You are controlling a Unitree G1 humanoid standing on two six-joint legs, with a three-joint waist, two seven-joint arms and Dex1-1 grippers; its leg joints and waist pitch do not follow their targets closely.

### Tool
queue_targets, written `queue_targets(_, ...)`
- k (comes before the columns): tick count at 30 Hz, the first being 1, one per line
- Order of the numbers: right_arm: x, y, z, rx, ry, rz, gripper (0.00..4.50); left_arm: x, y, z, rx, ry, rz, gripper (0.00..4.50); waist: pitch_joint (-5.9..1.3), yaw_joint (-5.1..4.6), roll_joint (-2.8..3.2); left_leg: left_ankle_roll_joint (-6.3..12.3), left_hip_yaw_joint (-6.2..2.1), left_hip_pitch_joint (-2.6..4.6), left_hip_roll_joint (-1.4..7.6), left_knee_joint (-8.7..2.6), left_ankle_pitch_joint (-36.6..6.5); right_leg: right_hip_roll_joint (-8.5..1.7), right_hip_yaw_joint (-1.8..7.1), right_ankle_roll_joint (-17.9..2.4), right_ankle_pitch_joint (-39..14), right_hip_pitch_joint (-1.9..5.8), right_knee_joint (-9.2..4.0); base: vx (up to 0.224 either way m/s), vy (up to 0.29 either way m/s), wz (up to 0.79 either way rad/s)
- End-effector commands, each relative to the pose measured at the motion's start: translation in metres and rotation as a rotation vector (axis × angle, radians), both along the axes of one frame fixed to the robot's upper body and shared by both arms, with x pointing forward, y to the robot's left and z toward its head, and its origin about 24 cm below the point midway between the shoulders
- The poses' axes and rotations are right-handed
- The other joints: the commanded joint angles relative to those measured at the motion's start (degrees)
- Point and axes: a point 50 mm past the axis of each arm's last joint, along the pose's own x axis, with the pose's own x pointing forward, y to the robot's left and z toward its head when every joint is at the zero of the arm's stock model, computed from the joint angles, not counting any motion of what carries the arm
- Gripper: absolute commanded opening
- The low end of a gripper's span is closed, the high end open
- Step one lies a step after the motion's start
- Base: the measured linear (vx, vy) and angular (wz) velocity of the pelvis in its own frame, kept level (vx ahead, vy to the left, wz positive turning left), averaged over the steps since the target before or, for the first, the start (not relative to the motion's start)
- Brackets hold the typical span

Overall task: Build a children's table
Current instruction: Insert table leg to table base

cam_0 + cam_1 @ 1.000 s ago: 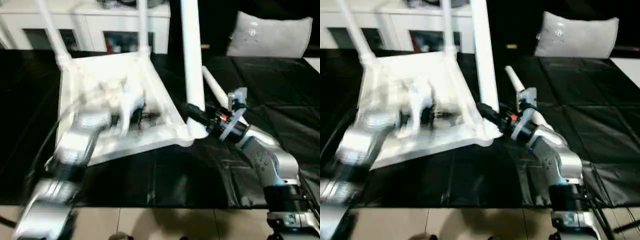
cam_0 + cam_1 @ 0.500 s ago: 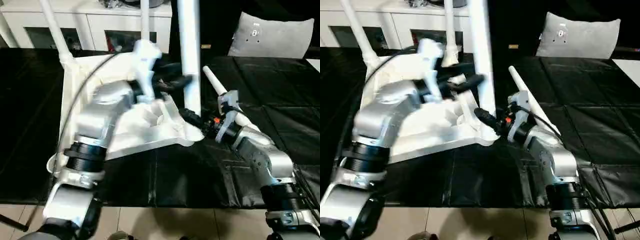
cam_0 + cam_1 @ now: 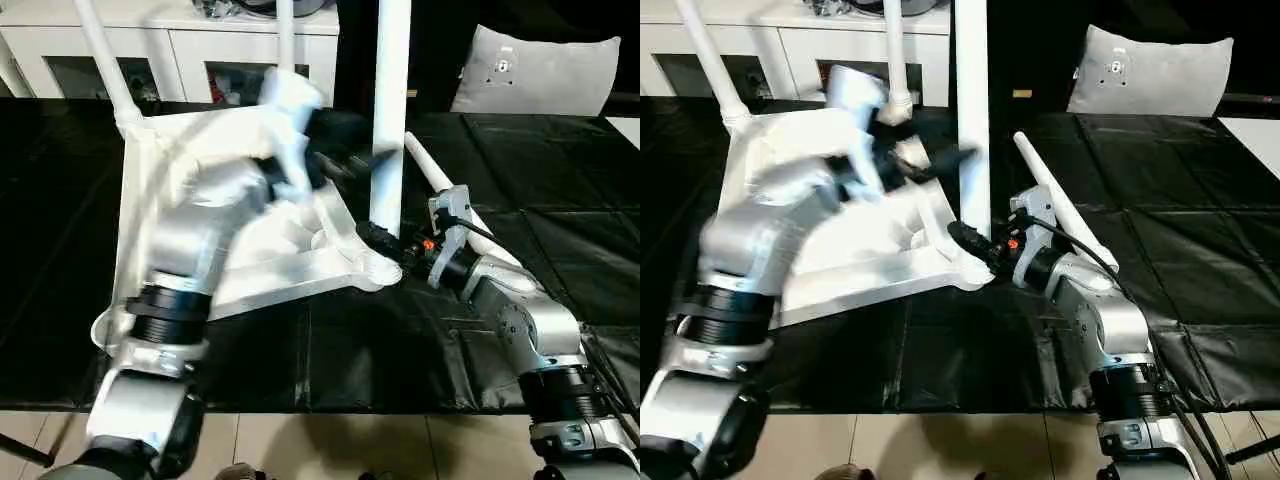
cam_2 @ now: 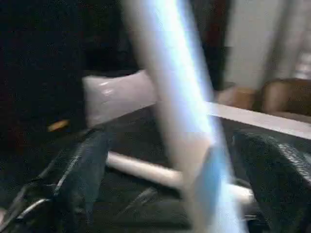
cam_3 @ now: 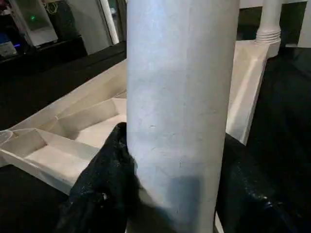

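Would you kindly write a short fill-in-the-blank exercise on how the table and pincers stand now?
The tabletop lies with its ribbed underside facing ____.
The right pincer grips a leg near its ____ end.
One loose leg lies on the ____ sheet.
The left pincer reaches toward the ____ leg.

Missing: up; lower; black; gripped

We see a grey cushion (image 3: 540, 68) at upper right, a white cabinet (image 3: 190, 45) at upper left, black sheeting (image 3: 560, 200) between.
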Motion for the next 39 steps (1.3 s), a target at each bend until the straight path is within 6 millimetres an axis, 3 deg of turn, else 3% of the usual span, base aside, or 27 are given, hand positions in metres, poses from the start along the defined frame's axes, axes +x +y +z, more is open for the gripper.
queue_targets(1,0.002,0.003,0.008,0.0,-0.038,0.016,1.87,0.007,0.003,-0.004,-0.01,0.056,0.068,4.45,-4.01,0.23,-0.09,2.96,-0.21,0.97,1.47,-3.12,-8.6,-3.83,2.28,-11.2,-9.3,3.41,-3.74,0.0,0.0,0.0)
queue_targets(8,0.001,0.007,0.007,-0.023,-0.044,0.03,1.87,0.016,-0.005,-0.019,0.192,0.037,0.185,4.45,-4.15,0.52,-0.09,2.86,-0.37,0.9,1.61,-3.14,-8.0,-4.03,2.33,-10.4,-8.7,3.5,-3.66,0.0,0.0,0.0)
queue_targets(13,0.003,0.007,0.006,-0.04,-0.046,0.017,1.87,0.0,-0.035,-0.007,0.151,-0.038,0.018,4.45,-4.21,0.95,-0.14,3.07,-0.32,0.82,1.8,-3.08,-7.2,-4.22,2.36,-12.2,-6.6,3.55,-3.35,0.0,0.0,0.0)
queue_targets(19,0.006,0.003,0.002,-0.08,-0.043,-0.024,1.87,-0.017,-0.059,0.005,0.106,-0.101,-0.123,4.45,-4.05,1.22,-0.3,2.7,-0.24,0.92,1.78,-3.12,-8.3,-4.23,2.37,-11.6,-9.7,3.43,-3.71,0.0,0.0,0.0)
queue_targets(23,0.008,0.003,0.002,-0.084,-0.048,-0.035,1.87,-0.022,-0.064,0.004,0.097,-0.1,-0.156,4.45,-4.01,1.24,-0.36,2.74,-0.2,0.81,1.66,-3.06,-8.1,-4.08,2.38,-11.4,-9.3,3.47,-3.67,0.0,0.0,0.0)
queue_targets(26,0.009,0.003,0.004,-0.076,-0.055,-0.044,1.87,-0.018,-0.059,-0.003,0.125,-0.092,-0.119,4.45,-4.07,1.22,-0.22,2.76,-0.24,0.82,1.61,-3.05,-8.5,-4.04,2.36,-10.7,-10.0,3.51,-3.8,0.0,0.0,0.0)
queue_targets(30,0.011,-0.008,0.005,-0.074,-0.05,-0.083,1.87,-0.001,-0.024,-0.026,0.213,-0.042,-0.027,4.45,-4.1,1.01,-0.18,2.49,-0.33,0.83,1.42,-3.18,-8.7,-3.82,2.28,-9.4,-10.5,3.45,-3.84,0.0,0.0,0.0)
queue_targets(35,0.01,-0.015,0.005,-0.089,-0.038,-0.085,1.87,0.004,-0.002,-0.048,0.292,0.01,-0.026,4.5,-4.25,0.81,-0.11,2.12,-0.31,1.0,1.5,-3.14,-8.0,-3.82,2.35,-10.2,-8.1,3.41,-3.51,0.0,0.0,0.0)
queue_targets(39,0.01,-0.018,0.006,-0.092,-0.022,-0.052,1.87,-0.007,0.008,-0.086,0.407,0.133,-0.228,4.5,-4.21,1.2,0.2,2.34,-0.23,1.16,1.59,-3.21,-8.0,-4.01,2.46,-11.1,-7.7,3.25,-3.41,0.0,0.0,0.0)
